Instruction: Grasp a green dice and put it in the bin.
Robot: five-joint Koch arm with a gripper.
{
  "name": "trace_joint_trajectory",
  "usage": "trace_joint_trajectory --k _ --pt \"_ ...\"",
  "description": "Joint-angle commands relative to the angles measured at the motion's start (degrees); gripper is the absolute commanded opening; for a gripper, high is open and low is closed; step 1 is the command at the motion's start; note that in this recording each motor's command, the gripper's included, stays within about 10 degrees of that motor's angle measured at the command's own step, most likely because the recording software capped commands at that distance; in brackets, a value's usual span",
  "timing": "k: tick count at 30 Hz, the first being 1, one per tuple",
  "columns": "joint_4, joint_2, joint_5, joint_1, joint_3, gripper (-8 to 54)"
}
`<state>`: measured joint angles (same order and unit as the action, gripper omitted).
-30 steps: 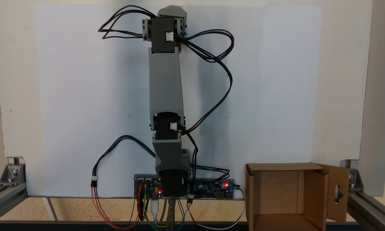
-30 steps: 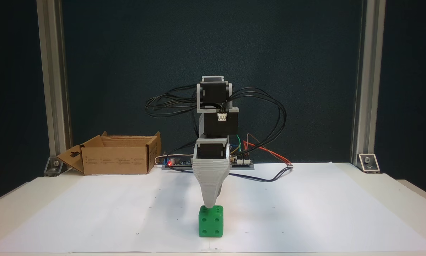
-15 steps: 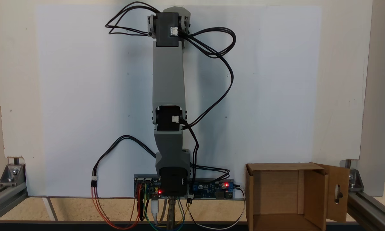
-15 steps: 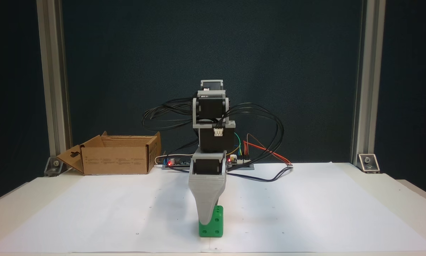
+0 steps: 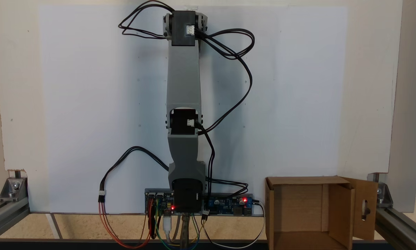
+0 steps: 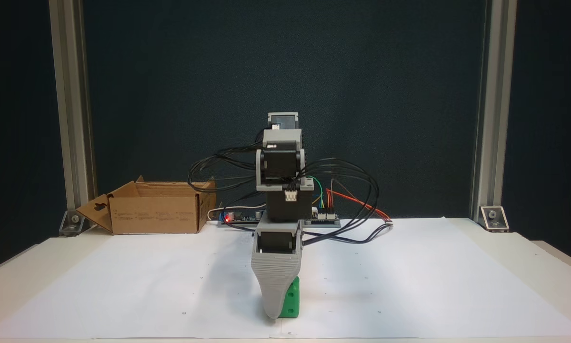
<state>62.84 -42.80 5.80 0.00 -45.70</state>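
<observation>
Green dice (image 6: 291, 302) unlifted, bin (image 6: 156, 214) empty as we see it; whether our gripper (image 6: 273, 312) grips, we cannot tell.

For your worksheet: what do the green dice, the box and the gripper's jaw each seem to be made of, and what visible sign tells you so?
The green dice: probably plastic, given its uniform bright colour, rounded edges and sunken pips.
The box: corrugated cardboard, brown and matte, with folded flaps and a cut slot.
The gripper: its grey jaw looks like 3D-printed plastic, matte, with fine stacked ridges across it.
</observation>
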Motion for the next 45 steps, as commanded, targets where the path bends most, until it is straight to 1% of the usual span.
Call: trace_joint_trajectory --k 1,5,9,12,14,16,24,31,37,39,42,45 --pt "-1.41 -0.79 2.29 0.35 2.99 41.4" --pt "-2.55 -0.18 2.29 0.35 2.99 41.2" --pt "-3.16 0.00 2.20 0.35 2.99 35.2" --pt "-3.60 0.18 2.02 0.26 2.90 27.3" --pt "-3.69 0.18 2.02 0.26 2.90 18.7" --pt "-3.78 0.18 2.11 0.44 2.90 12.1" --pt "-2.02 -0.62 2.11 0.70 2.90 11.5" --pt "9.84 -16.06 2.11 1.05 2.90 11.5" --pt "12.13 -27.07 2.02 2.11 2.72 11.5" --pt "12.39 -29.62 2.02 2.11 1.85 11.5" --pt "12.83 -30.94 1.85 2.55 -0.26 11.5" --pt "12.83 -34.28 0.70 5.71 -4.31 11.5"
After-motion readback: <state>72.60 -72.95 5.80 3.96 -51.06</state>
